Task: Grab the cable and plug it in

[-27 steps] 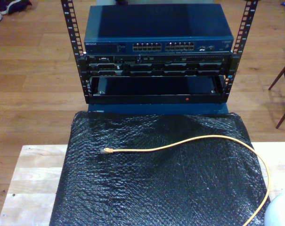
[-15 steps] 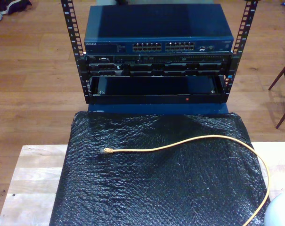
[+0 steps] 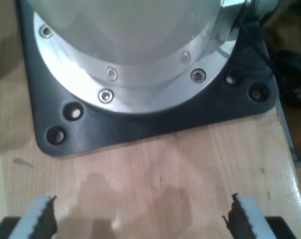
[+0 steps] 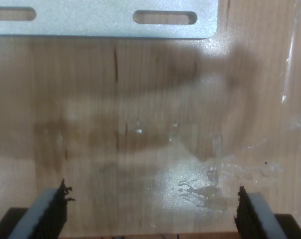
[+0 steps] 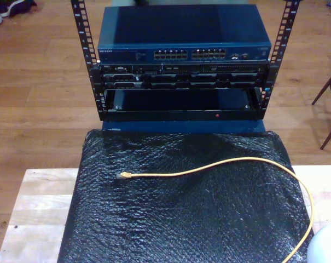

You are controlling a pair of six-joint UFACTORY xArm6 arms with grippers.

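Cable (image 5: 220, 165) lies on black mat (image 5: 181, 219) over counter (image 5: 39, 203), plug tip near mat's edge at exterior view's left; tail runs off frame bottom, cut off. Plug detail too small to read. Nothing moved since earlier frames. My first gripper (image 3: 140, 219) jaws spread above bare wood beside arm base (image 3: 140, 74). My second gripper (image 4: 150, 209) jaws spread, empty, near slotted metal plate (image 4: 105, 20). Switch (image 5: 184, 41) in rack (image 5: 181, 76) beyond mat.

Brand: "NETGEAR", small pale lettering at the exterior view's left end of the front panel of the blue network switch (image 5: 184, 53) atop the rack.
Other panel print: small markings beside the switch's ports, too small to read.
Lower rack units (image 5: 181, 76): no legible text.
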